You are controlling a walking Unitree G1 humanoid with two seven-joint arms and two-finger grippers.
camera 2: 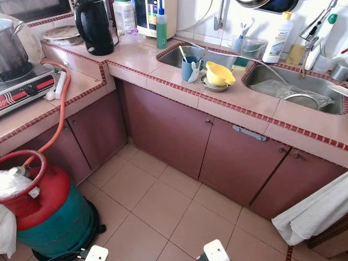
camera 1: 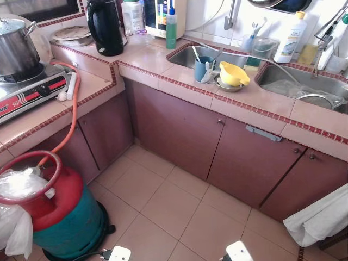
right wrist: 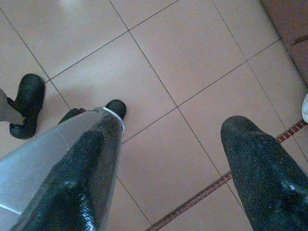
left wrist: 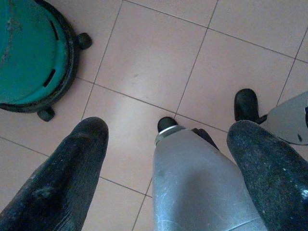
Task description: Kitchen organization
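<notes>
A yellow bowl (camera 1: pixel 234 73) rests on a small dish on the tiled counter (camera 1: pixel 179 81) between two steel sinks. A blue cup (camera 1: pixel 203 68) with utensils stands just left of the bowl. Further left along the counter are a black kettle (camera 1: pixel 104 27) and a green bottle (camera 1: pixel 172 27). Both arms hang low over the floor. In the left wrist view my left gripper (left wrist: pixel 168 126) is open with nothing held, near the green base of the gas cylinder (left wrist: pixel 29 53). In the right wrist view my right gripper (right wrist: pixel 166 131) is open over bare tiles.
A red and green gas cylinder (camera 1: pixel 60 217) stands at the left, its orange hose (camera 1: pixel 73 114) running up to a stove (camera 1: pixel 27 89) carrying a steel pot (camera 1: pixel 16 49). Brown cabinet doors (camera 1: pixel 179 130) run under the counter. A white cloth (camera 1: pixel 321 217) hangs at the right.
</notes>
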